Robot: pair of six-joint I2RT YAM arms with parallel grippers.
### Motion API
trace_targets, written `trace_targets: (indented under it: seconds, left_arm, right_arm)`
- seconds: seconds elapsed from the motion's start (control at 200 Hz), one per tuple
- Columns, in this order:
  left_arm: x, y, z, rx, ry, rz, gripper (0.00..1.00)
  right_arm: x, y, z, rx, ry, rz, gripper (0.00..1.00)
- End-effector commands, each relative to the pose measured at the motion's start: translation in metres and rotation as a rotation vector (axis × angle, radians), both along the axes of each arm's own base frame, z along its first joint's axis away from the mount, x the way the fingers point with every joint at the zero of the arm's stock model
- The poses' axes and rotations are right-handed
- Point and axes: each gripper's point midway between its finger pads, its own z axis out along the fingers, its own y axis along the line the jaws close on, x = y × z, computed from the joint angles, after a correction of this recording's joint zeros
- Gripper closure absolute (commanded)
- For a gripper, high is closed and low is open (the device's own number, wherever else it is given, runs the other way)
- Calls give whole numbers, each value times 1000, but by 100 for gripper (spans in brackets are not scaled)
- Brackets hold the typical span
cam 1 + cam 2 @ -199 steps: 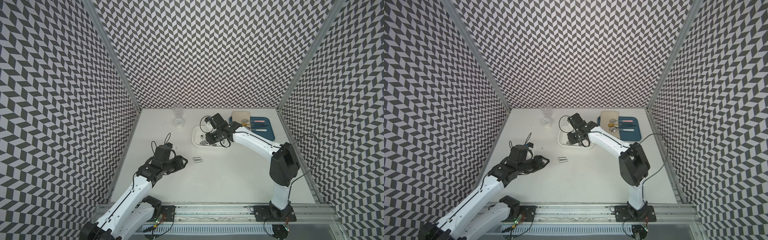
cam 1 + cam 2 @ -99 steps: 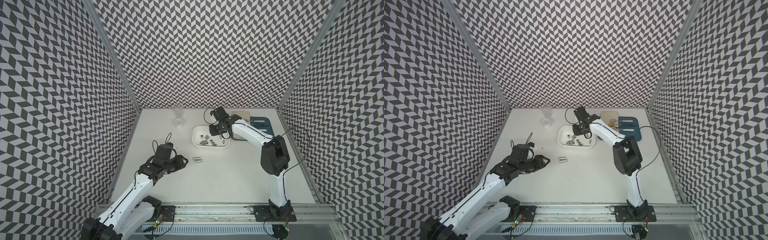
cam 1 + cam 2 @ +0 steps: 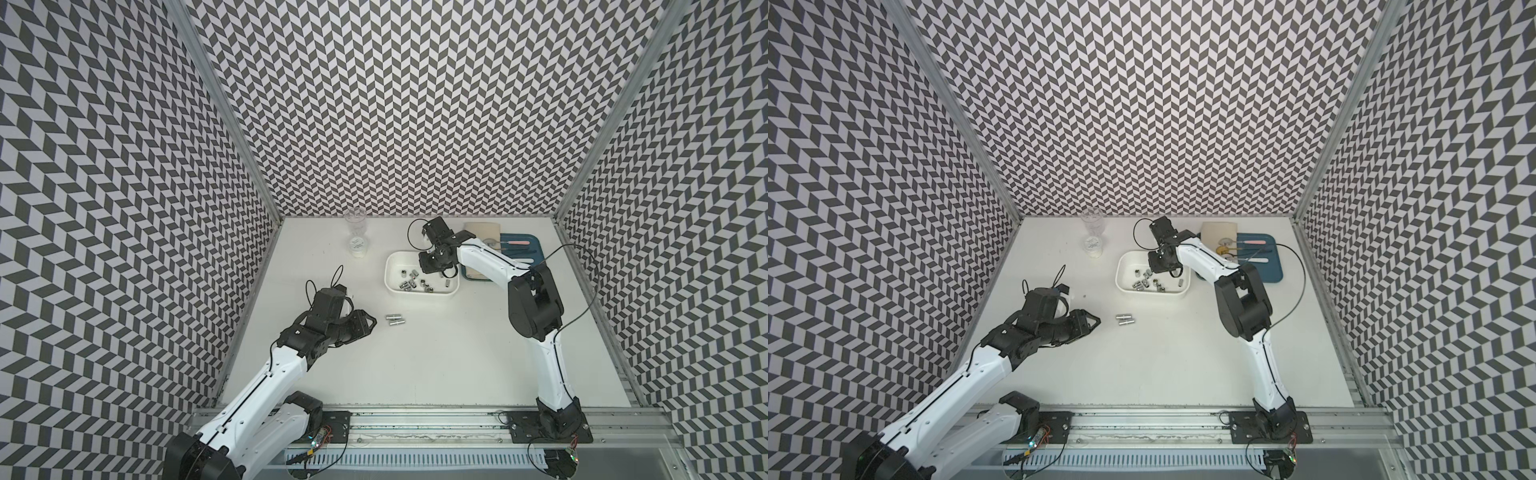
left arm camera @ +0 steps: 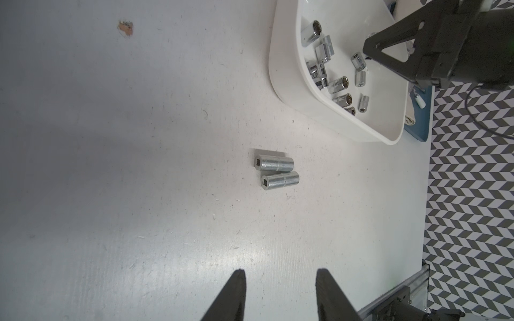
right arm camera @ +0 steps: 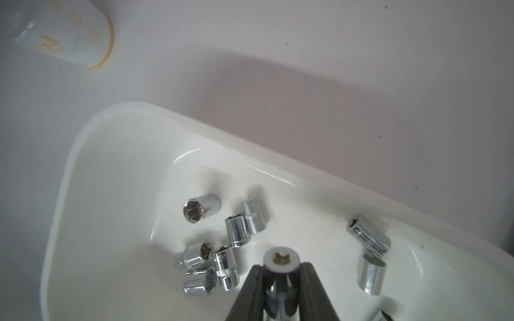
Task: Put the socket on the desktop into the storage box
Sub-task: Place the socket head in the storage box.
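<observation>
- Over the storage box (image 3: 419, 297), the right gripper (image 5: 281, 268) is clamped on a held socket (image 5: 281, 259); the chrome body sits between the black fingers, open end facing away from the wrist.
- Held socket hangs over the box's inside; can't tell if it touches the floor.
- Several loose sockets (image 5: 201, 207) lie inside the box: a cluster on one side, several more apart from it (image 5: 371, 273).
- Two sockets (image 4: 275, 164) lie on the desktop (image 3: 415, 374), side by side, just touching or nearly so, outside the box and in front of it in both top views (image 3: 1125, 320).
- Left gripper (image 4: 281, 273) is spread apart and empty, well above the desktop, pointing at the two sockets but well short of them.
- Glass cup (image 3: 356, 232) stands at the back, apart from the box.
- Blue tray (image 3: 1273, 266) sits right beside the box, partly hidden by the right arm.
</observation>
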Motion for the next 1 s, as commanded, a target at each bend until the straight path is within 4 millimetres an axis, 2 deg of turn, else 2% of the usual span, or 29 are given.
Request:
trace_targets:
  seconds: [0.0,0.205,0.451,0.651,0.791,0.996]
  left_arm:
    - [9,-1,13,-9,-44,3,55]
    - [8,-2,12,-8,-39,0,55]
    - [9,-2,12,-7,-36,1,55]
    - [10,-3,10,-4,-32,-3,55]
    - [11,-3,10,-5,-33,-5,55]
    - [12,-7,10,-8,-33,-12,54]
  right_arm:
    - [9,-1,-3,0,-11,-17,76]
    - [9,-4,-10,-7,-1,-27,74]
    - [8,-5,-5,-3,-7,-30,66]
    - [3,-5,13,21,-28,-23,65]
    - [-2,-5,34,50,-61,-22,65]
    - [-20,-5,61,85,-106,-9,63]
